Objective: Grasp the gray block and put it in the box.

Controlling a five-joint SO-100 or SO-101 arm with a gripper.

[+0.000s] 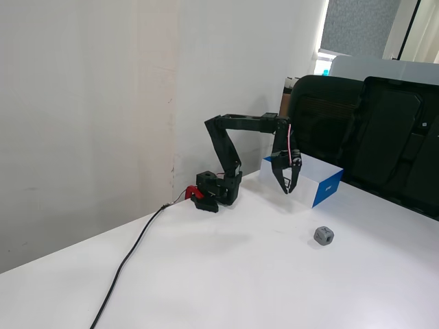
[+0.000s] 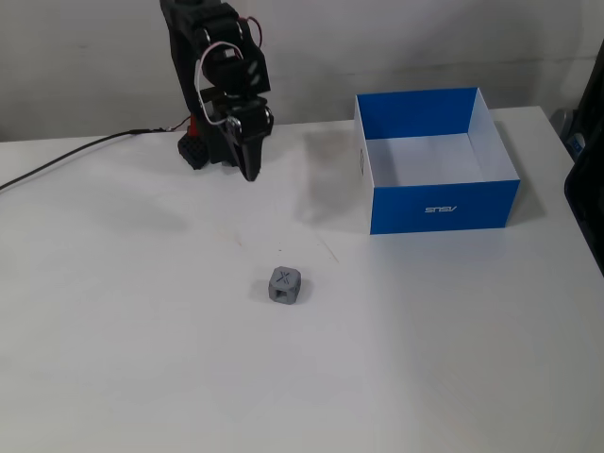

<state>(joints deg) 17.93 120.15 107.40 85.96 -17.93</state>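
The gray block (image 1: pixel 325 236) (image 2: pixel 284 285) lies alone on the white table, a small cube with dark dimples. The box (image 1: pixel 328 186) (image 2: pixel 442 208) has blue and white sides and a white interior with nothing in it. It stands behind the block in one fixed view, and to the upper right of it in the other. My gripper (image 1: pixel 287 190) (image 2: pixel 250 173) hangs pointing down above the table. It is well apart from the block and beside the box. Its fingers meet at the tips and hold nothing.
The arm's base (image 1: pixel 218 188) (image 2: pixel 193 149) with a red clamp sits by the wall. A black cable (image 1: pixel 130 260) (image 2: pixel 66 156) runs from it across the table. Black chairs (image 1: pixel 384 137) stand beyond the table's far edge.
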